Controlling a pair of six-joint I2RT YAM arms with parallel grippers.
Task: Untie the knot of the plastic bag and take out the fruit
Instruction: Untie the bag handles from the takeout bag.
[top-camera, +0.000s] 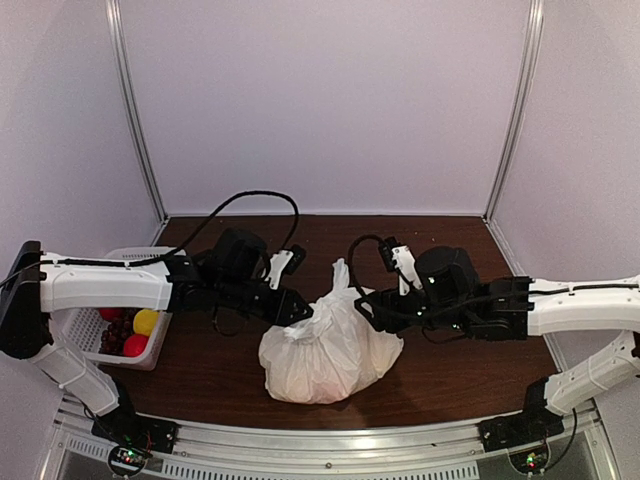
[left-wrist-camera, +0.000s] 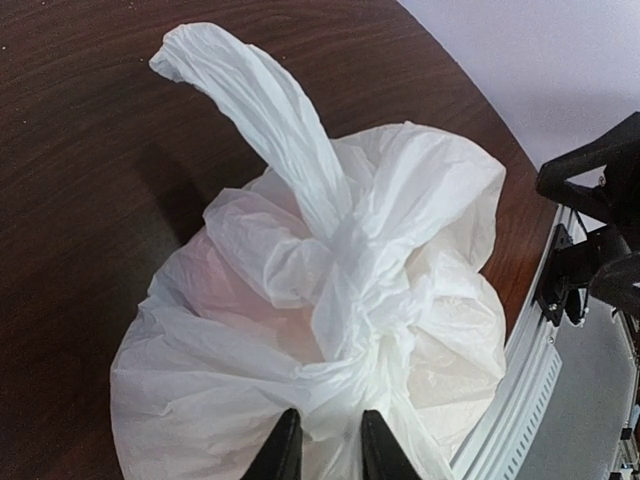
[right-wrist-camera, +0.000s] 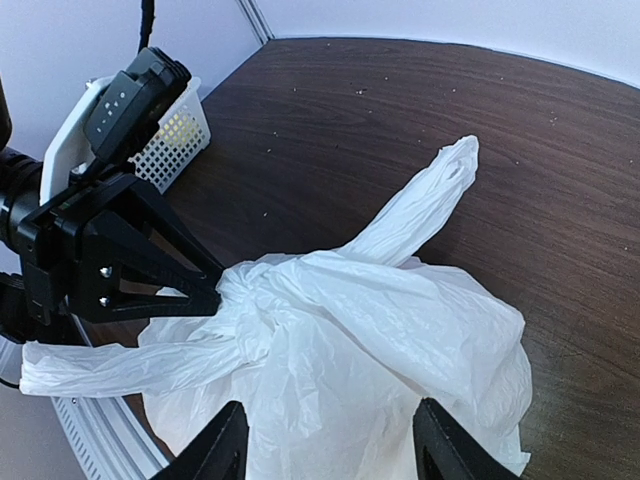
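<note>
The white plastic bag (top-camera: 330, 355) sits tied in the middle of the table, one handle end (top-camera: 341, 272) sticking up. Its knot (right-wrist-camera: 247, 290) is a twisted lump on top (left-wrist-camera: 335, 285). My left gripper (top-camera: 300, 310) comes in from the left, and its fingers (left-wrist-camera: 285, 450) are pinched on bunched plastic right at the knot (left-wrist-camera: 330, 455). My right gripper (top-camera: 372, 308) stands open on the bag's right side, its fingers (right-wrist-camera: 228, 450) spread wide over the bag's body (right-wrist-camera: 335, 455) without closing on it. The fruit is hidden inside the bag; only a faint pink tint shows through.
A white slatted basket (top-camera: 85, 335) at the left edge holds red apples (top-camera: 134, 344), dark grapes (top-camera: 116, 330) and a yellow fruit (top-camera: 146, 321). The metal rail (top-camera: 330, 448) runs along the near edge. Grey walls close the back and sides.
</note>
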